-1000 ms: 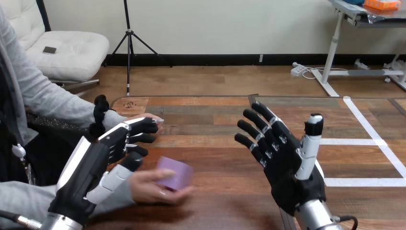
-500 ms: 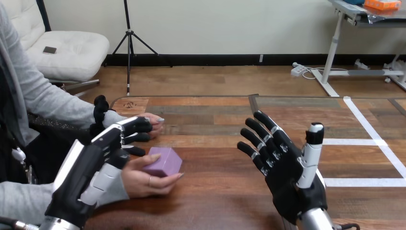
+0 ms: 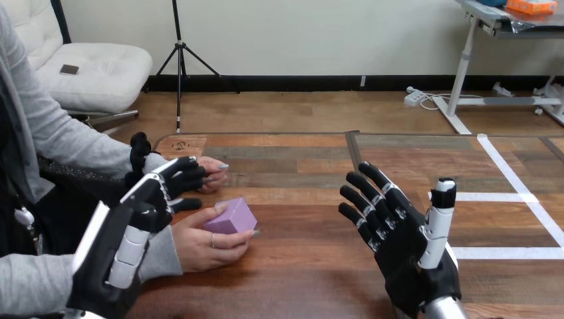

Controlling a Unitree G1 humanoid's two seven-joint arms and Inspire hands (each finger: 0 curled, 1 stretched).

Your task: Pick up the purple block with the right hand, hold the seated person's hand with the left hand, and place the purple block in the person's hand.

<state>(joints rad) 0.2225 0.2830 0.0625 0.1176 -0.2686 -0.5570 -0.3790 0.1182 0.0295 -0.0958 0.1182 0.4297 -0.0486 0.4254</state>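
The purple block (image 3: 231, 217) lies in the person's hand (image 3: 199, 244) near the table's front left, with that hand's fingers and thumb around it. My left hand (image 3: 136, 212) is just left of the block, above that hand's wrist. Its fingers are loosely spread and point at the person's other hand (image 3: 213, 174), which rests loosely curled on the table further back. I cannot tell whether my left hand touches either of them. My right hand (image 3: 406, 239) stands open at the front right, palm turned left, fingers straight, with nothing in it, well apart from the block.
The wooden table (image 3: 299, 193) carries white tape lines (image 3: 505, 196) at its right side. The person's grey-sleeved arms (image 3: 80, 143) come in from the left edge.
The person's hand has drawn the block left and a little further back. My left hand has pulled back towards me. My right hand has sunk slightly.
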